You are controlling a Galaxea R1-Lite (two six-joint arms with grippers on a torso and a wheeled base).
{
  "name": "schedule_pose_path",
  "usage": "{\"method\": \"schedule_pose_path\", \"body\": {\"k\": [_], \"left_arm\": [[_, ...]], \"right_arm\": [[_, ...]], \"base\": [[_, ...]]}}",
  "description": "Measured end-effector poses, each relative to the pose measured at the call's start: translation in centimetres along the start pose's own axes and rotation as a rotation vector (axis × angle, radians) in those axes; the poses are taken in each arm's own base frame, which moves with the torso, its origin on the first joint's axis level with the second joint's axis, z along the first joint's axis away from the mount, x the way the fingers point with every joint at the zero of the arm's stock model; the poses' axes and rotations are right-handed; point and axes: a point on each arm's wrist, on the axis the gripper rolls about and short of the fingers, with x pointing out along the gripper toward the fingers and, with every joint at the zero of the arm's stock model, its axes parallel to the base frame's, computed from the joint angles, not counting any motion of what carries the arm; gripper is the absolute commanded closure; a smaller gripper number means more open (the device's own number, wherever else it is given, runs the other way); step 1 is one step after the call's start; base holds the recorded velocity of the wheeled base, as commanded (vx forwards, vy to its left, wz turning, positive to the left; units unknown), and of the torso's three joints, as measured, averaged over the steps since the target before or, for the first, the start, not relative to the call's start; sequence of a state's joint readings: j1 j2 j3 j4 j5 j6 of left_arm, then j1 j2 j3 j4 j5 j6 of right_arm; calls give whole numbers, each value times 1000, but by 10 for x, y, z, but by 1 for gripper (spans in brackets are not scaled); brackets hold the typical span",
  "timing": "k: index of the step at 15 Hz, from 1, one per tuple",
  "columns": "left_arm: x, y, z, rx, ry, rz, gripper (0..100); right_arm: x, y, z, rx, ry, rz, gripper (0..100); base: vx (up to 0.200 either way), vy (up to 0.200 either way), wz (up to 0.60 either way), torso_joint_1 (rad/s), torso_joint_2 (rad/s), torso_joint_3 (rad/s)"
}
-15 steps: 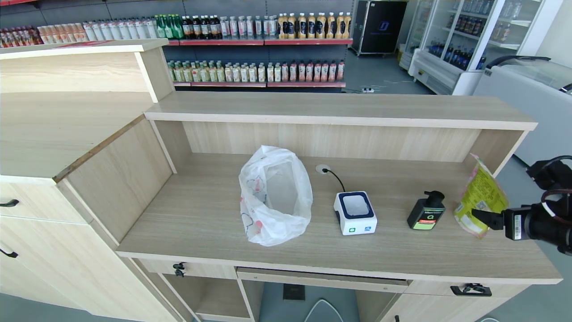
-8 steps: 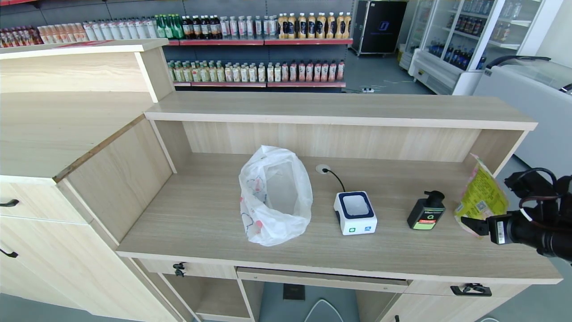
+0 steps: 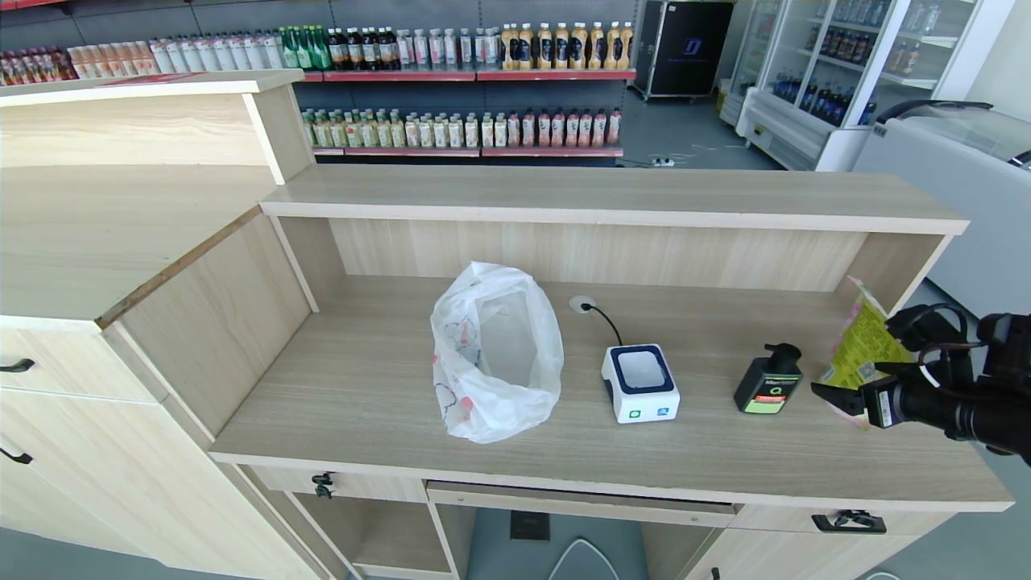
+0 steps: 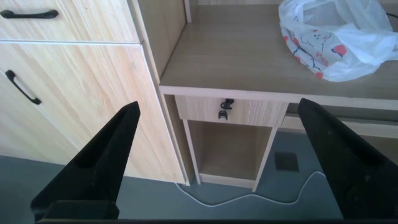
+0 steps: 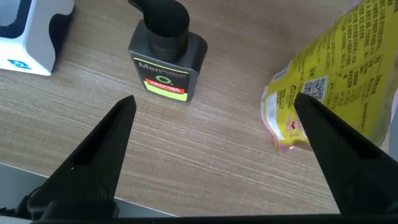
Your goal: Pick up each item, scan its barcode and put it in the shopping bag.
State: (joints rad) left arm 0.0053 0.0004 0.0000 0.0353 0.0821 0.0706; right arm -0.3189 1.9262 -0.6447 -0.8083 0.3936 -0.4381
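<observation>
My right pincer [image 5: 213, 106] hung empty, spread wide above the worktop [image 3: 725, 459] between pump bottle [image 3: 768, 380] and yellow pouch [image 3: 862, 346], which seemingly leaned on the end wall [image 3: 894, 266]; the bag [image 3: 495, 354] gaped beside the scanner [image 3: 640, 383].

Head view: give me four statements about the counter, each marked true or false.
1. The black pump bottle stands between the scanner and the yellow pouch. True.
2. The right gripper is shut on the yellow pouch. False: it is open and holds nothing.
3. The shopping bag lies to the right of the scanner. False: it lies to its left.
4. A cable runs from the scanner to a hole in the counter. True.
</observation>
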Motion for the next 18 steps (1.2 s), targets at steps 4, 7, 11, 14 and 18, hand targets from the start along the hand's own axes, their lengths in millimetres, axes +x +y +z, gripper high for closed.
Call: {"method": "schedule_pose_path", "body": {"k": [4,7,11,14,18], "left_arm": [[0,0,0,0,0,1,0],[0,0,0,0,0,1,0],[0,0,0,0,0,0,0],[0,0,0,0,0,0,0],[0,0,0,0,0,0,0]], "right_arm": [[18,-6,-6,-43,-19,67,0],[30,-6,-12,-68,-25,125,0],[49,-6,-18,-85,-57,212,0],[61,-5,-17,-95,-101,289,0],[78,-3,-20,-121,-145,368,0]], "base": [[0,0,0,0,0,0],[0,0,0,0,0,0],[0,0,0,0,0,0],[0,0,0,0,0,0],[0,0,0,0,0,0]]}}
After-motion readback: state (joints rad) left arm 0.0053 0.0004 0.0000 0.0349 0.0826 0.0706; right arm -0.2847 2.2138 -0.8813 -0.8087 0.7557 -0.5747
